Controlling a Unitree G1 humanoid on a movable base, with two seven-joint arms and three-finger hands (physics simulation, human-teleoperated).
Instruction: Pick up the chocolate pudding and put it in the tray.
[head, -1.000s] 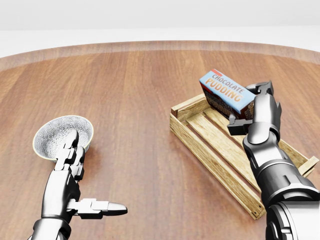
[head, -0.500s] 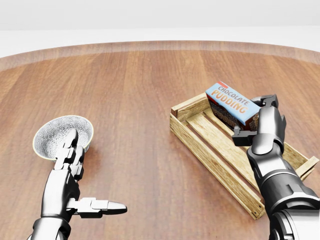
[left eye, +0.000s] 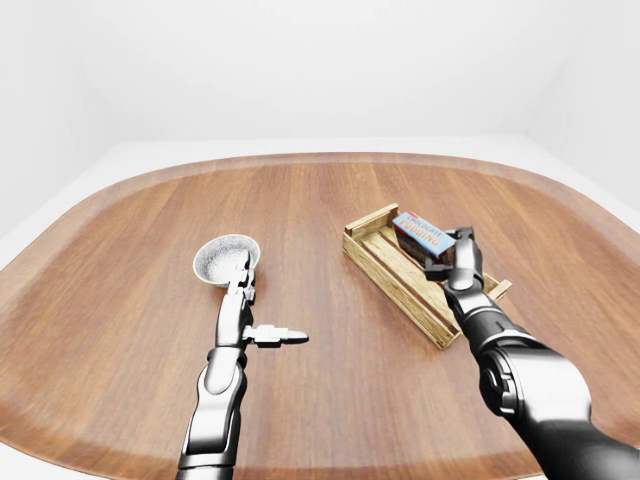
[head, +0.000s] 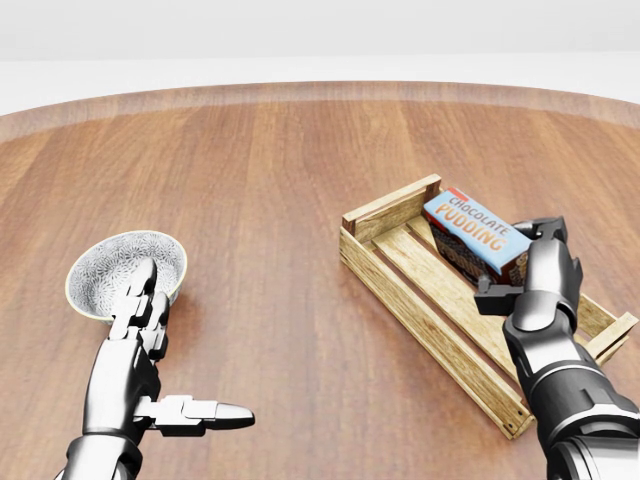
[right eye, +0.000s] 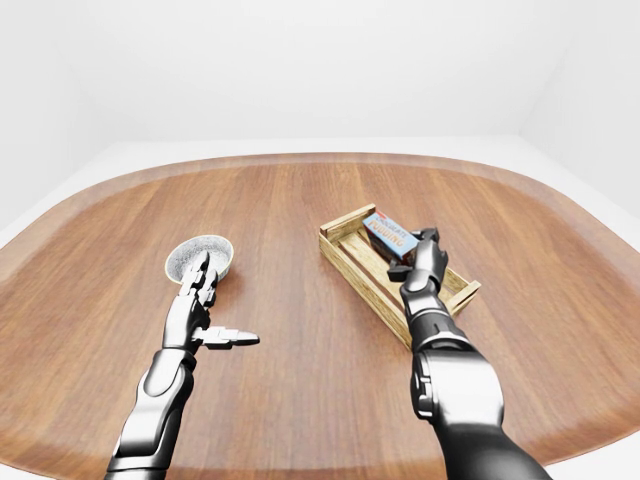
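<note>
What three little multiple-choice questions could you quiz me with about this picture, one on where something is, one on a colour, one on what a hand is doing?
1. Where is the chocolate pudding box?
A. Inside the bowl
B. In the wooden tray, at its upper end in the head view
C. On the bare table left of the bowl

2. What colour is the top face of the pudding box?
A. Light blue
B. Green
C. Yellow

3. What is the left hand doing?
A. Gripping the bowl
B. Lifting the tray
C. Open and holding nothing, just below the patterned bowl

Answers:
1. B: the box sits between the walls of the wooden tray, with the right hand at it.
2. A: the lettered face is light blue.
3. C: its fingers are spread, around nothing.
</note>
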